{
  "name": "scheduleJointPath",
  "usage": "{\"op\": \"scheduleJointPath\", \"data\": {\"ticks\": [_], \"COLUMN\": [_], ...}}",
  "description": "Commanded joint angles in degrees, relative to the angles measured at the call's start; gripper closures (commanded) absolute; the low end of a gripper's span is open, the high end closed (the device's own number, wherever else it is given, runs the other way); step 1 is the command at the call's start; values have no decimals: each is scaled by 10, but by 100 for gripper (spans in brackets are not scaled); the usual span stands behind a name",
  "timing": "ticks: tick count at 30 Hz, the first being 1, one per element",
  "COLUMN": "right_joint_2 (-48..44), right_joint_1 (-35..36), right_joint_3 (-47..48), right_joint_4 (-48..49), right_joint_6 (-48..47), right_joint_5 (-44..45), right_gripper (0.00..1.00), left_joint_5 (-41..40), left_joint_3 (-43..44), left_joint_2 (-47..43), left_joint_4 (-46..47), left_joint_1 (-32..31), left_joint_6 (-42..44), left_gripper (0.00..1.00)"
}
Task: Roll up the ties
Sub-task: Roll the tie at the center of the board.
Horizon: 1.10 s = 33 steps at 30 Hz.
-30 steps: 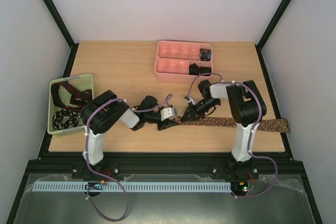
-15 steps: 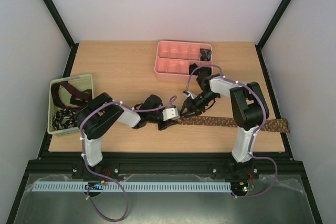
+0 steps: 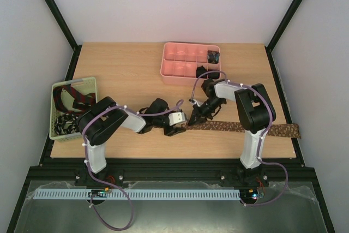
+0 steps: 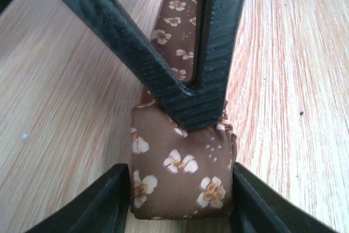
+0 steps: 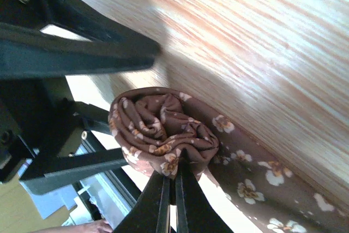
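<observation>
A brown tie (image 3: 245, 128) with pale flowers lies flat along the table's front, its left end wound into a small roll (image 4: 180, 173). My left gripper (image 3: 184, 125) has its jaws on both sides of the roll, touching it, in the left wrist view (image 4: 180, 186). My right gripper (image 3: 192, 120) comes in from the right. In the right wrist view (image 5: 174, 170) it is shut, pinching a fold of the roll (image 5: 163, 129). The unrolled part (image 5: 256, 189) runs off to the lower right.
A pink compartmented tray (image 3: 177, 69) stands at the back with dark coils (image 3: 212, 57) in its right cells. A pale green basket (image 3: 57, 113) at the left holds a red-striped tie (image 3: 76, 97) and a black-and-white one (image 3: 70, 123). The brown tie's wide end (image 3: 293, 130) reaches the table's right edge.
The left arm has stretched lower and its gripper has shifted slightly right. The right gripper has moved a little left and back with the roll. The tie's flat part has not moved.
</observation>
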Motion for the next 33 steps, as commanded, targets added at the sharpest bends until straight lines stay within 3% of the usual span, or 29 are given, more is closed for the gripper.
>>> {"op": "scheduleJointPath", "data": {"ticks": [1, 10, 13, 20, 23, 27, 31, 33], "right_joint_2": [15, 16, 11, 2, -2, -4, -1, 5], "right_joint_1": [-12, -28, -28, -28, -28, -39, -46, -46], "right_joint_3": [-27, -25, -20, -17, -16, -20, -26, -39], "right_joint_4": [-5, -9, -8, -5, -12, -17, -18, -6], "right_joint_6": [-9, -19, -12, -4, -8, -13, -14, -8], "right_joint_5": [7, -41, -61, -82, -83, -81, -69, -48], "right_gripper": [99, 99, 99, 99, 99, 99, 99, 99], "left_joint_5": [24, 36, 36, 35, 24, 24, 30, 41], "left_joint_3": [-36, 32, 55, 70, 57, 36, 25, 20], "left_joint_2": [-23, 61, 87, 119, 116, 101, 92, 88], "left_joint_4": [-30, -6, -13, -67, -84, -101, -107, -95], "left_joint_1": [11, -1, -9, -20, -20, -12, -7, -4], "left_joint_6": [12, 11, 20, 55, 71, 86, 92, 84], "left_gripper": [29, 10, 9, 28, 46, 61, 66, 56]}}
